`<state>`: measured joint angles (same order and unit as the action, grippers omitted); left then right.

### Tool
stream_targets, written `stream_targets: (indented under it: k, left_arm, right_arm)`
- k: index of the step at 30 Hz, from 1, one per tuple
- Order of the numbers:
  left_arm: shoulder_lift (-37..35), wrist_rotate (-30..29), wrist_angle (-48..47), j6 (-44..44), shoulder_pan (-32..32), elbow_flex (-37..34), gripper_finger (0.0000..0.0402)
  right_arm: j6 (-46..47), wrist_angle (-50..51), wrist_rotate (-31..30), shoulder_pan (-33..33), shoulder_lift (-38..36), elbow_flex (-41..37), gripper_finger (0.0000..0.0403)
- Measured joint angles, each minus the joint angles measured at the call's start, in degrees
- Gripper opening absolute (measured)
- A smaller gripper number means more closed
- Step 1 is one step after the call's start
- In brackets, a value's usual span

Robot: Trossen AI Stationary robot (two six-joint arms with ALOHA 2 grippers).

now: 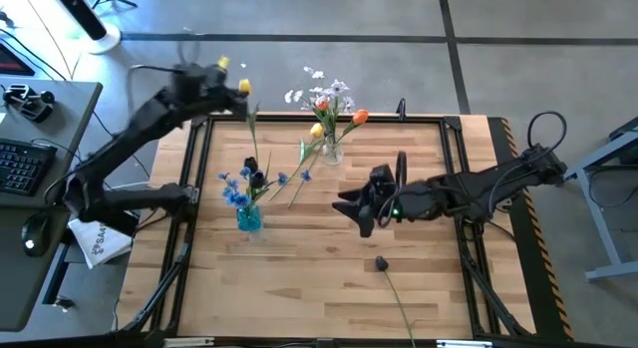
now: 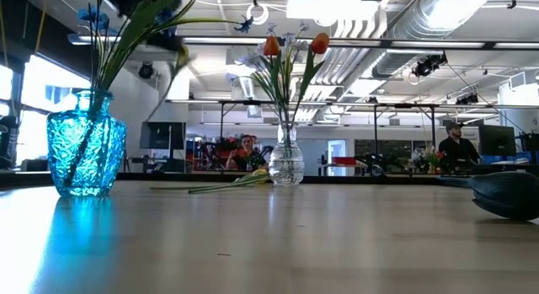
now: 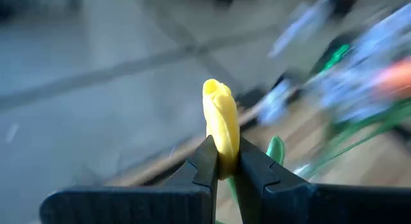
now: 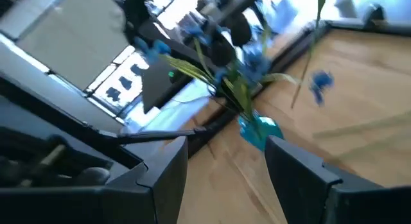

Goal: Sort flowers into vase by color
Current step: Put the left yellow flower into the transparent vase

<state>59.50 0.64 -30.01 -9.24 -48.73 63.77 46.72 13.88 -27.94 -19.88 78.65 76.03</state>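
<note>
Here the left pincer, up over the desk's far-left corner, grips a yellow tulip, while the right pincer gapes mid-desk.

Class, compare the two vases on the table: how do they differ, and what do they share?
The blue vase is tinted, textured glass; the clear vase is colourless. The blue vase is wider, though it also stands nearer the low camera. The blue vase holds blue blossoms; the clear vase holds orange tulips and pale sprigs. Both stand upright holding green stems.
</note>
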Motion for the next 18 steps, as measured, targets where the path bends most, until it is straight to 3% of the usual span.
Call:
stream_targets:
  k: [4,8,13,18]
  left_arm:
    - [-4.64,4.97,1.68,1.42,3.54,6.47,0.0021]
    - [-6.18,12.45,4.33,2.37,8.81,12.16,0.0021]
    - [-5.71,14.02,8.77,2.41,17.69,16.12,0.0021]
    - [-4.01,13.95,15.95,5.30,25.71,16.41,0.0021]
  right_arm:
    - [-9.02,-8.43,3.55,2.95,0.00,0.14,0.0204]
    - [-19.59,-10.08,6.50,6.01,0.49,5.43,0.0204]
    - [-30.08,-5.19,7.05,9.84,2.56,15.17,0.0204]
    - [-34.31,4.37,10.11,13.96,6.95,25.33,0.0204]
